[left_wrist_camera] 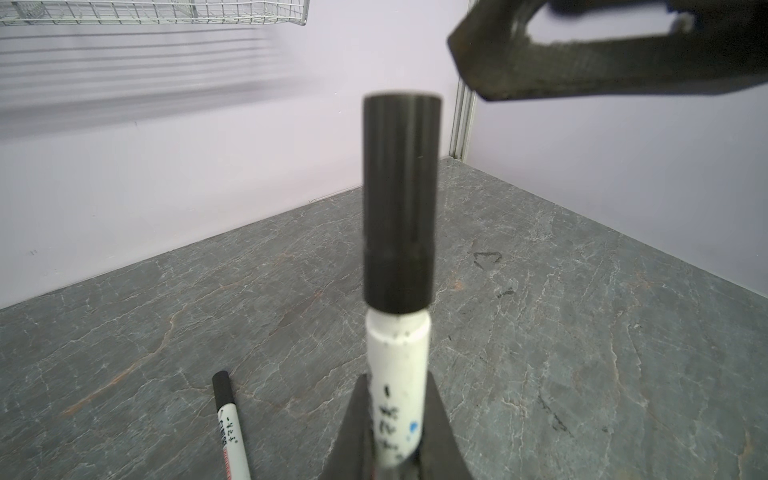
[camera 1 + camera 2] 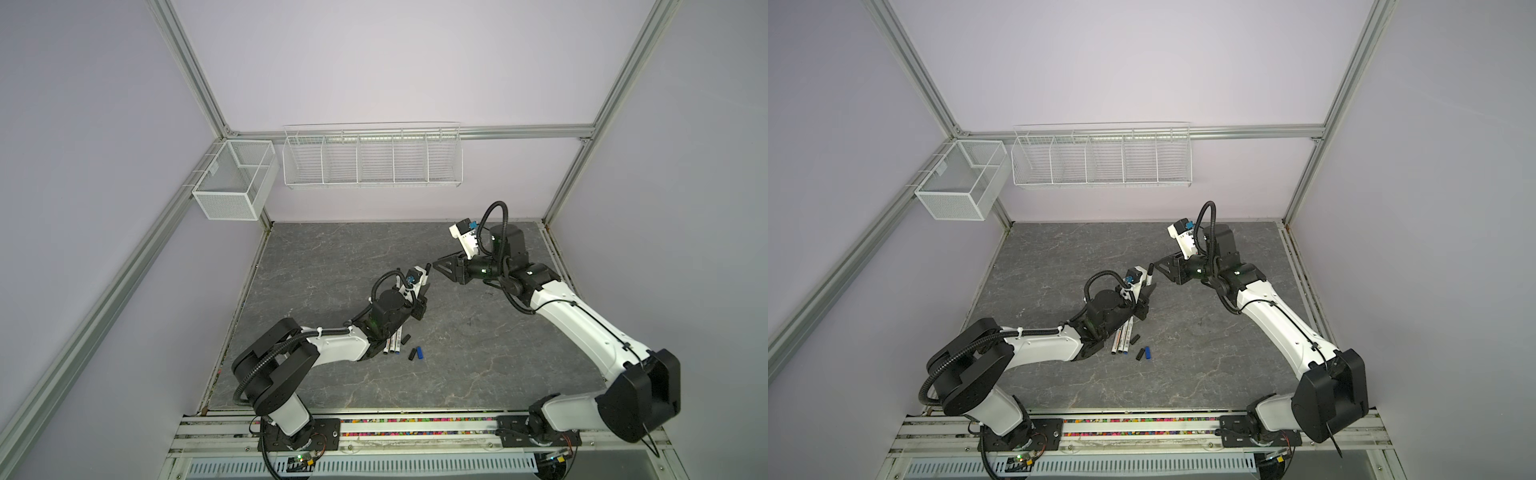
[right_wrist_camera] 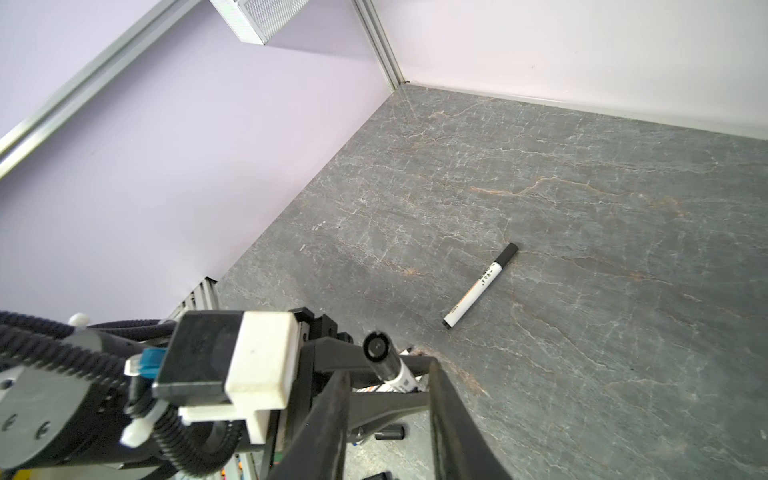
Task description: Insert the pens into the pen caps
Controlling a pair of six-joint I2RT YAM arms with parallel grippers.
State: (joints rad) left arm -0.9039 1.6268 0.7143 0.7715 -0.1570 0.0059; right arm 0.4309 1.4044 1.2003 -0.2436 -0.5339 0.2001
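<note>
Diffuse, even light filled your cell, brightest on the back wall (image 2: 395,75); shadows on the table (image 2: 478,365) were faint. In your left wrist view the held pen (image 1: 398,374) and its cap (image 1: 399,199) were out of focus, while the wire rack (image 1: 153,10) cast soft striped shadows.

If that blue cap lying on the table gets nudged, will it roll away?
Probably: the blue cap is a short cylinder on its side on the flat table, so it likely rolls. Small and plastic-looking, it is probably light and stiff.
</note>
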